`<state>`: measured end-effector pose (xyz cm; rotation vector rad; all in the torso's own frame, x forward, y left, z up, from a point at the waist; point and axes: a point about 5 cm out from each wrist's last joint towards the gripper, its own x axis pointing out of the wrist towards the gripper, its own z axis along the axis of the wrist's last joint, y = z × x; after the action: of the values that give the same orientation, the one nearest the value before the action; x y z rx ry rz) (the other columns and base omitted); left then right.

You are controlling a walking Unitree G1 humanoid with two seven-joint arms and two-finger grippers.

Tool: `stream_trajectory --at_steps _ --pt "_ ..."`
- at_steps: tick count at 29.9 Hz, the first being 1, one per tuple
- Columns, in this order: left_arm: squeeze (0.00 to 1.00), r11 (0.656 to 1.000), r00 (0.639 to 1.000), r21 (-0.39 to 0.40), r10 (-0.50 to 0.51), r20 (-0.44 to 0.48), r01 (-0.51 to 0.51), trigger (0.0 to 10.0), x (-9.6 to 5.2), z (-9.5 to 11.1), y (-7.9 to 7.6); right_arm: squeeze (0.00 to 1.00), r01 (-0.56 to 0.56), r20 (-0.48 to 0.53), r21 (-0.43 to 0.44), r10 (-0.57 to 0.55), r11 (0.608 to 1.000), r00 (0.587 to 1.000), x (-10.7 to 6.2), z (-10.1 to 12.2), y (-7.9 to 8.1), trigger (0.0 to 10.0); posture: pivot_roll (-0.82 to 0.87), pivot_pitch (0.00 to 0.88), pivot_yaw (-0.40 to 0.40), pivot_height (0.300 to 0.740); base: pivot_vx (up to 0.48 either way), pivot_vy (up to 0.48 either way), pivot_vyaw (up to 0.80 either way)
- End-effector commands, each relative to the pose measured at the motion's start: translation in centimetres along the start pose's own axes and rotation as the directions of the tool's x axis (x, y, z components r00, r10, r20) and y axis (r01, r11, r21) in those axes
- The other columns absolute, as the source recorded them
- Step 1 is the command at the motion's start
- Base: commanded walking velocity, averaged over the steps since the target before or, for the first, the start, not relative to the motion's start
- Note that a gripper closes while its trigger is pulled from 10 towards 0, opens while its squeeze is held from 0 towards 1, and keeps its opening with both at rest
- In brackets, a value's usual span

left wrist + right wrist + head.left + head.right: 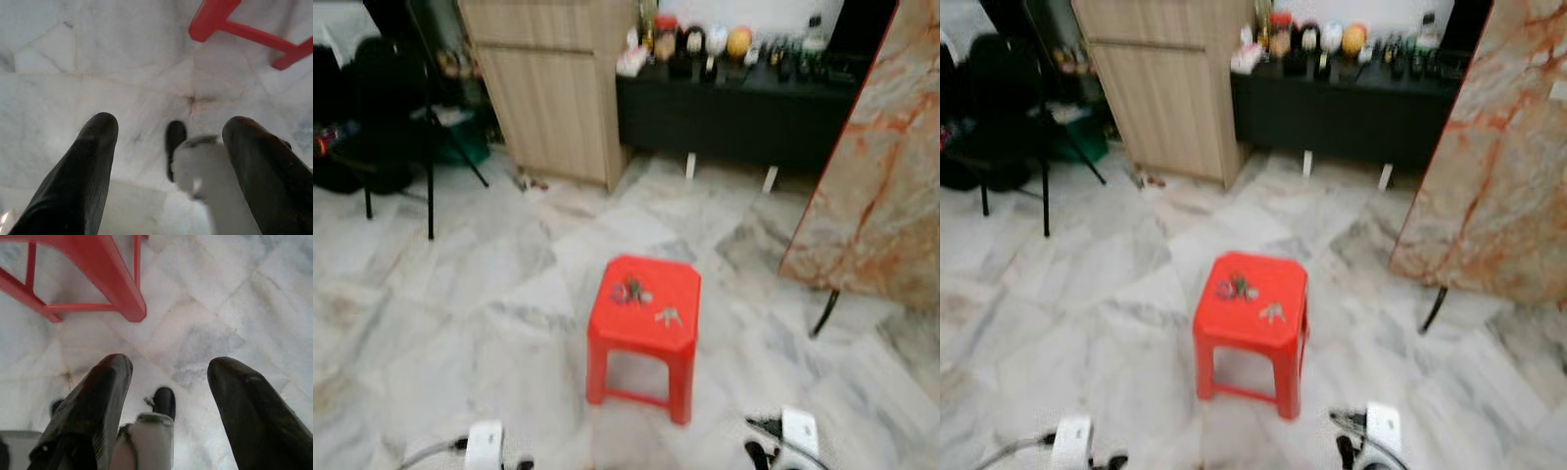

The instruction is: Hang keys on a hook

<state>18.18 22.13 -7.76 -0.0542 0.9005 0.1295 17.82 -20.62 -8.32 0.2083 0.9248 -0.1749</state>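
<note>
Marble floor, grey-veined, w/ red plastic stool standing mid-room. Beyond: wood cabinet, black low sideboard w/ jars and bottles, marble slab leaning at the side. No hook made out anywhere — pics blurred.

Two key bunches on stool top. Darker bunch w/ ring toward far-left part of seat; smaller silver keys just beside it, nearer the right-front corner. Bunches close but apart. Long axis of silver keys roughly diagonal across seat; too blurred to say more.

Left gripper: fingers spread wide, nothing between them, pointing down at floor; stool legs ahead of and beyond fingertips. Right gripper: likewise spread wide, holding nothing; stool leg just ahead of fingertips, closer than on the left side.

Key relation: both bunches forward of and above both sets of fingers, lying flat on seat, roughly between the two arms. Silver keys sit toward right fingers, dark bunch toward left. Right arm looks nearer to stool overall, so judged the likelier for a reach. Keys lie off any hook for now; pickup would need fingers raised over seat, coming down from above.
</note>
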Motion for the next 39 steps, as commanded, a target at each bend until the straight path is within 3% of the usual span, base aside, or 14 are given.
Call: stream_trajectory --at_steps 1,19,39 --pt "0.00 1.000 0.999 0.002 0.027 -0.034 -0.027 10.0 -0.31 -0.97 0.91 0.00 -0.018 0.003 0.011 0.018 1.000 1.000 0.13 0.11 0.80 10.0 0.05 0.055 0.014 0.740 0.000 0.285 0.00" --pt "0.00 1.000 0.999 0.002 0.028 -0.031 -0.028 10.0 -0.30 -0.89 0.94 0.00 -0.019 0.011 0.022 0.018 1.000 1.000 0.18 0.33 0.92 10.0 0.06 0.042 0.015 0.740 0.000 0.270 0.00" --pt "0.00 1.000 1.000 -0.026 0.011 -0.011 -0.012 10.0 -0.21 -0.58 0.63 0.00 -0.025 0.018 0.016 0.025 1.000 1.000 0.26 0.71 1.10 10.0 0.06 0.045 0.010 0.740 0.000 0.000 0.00"
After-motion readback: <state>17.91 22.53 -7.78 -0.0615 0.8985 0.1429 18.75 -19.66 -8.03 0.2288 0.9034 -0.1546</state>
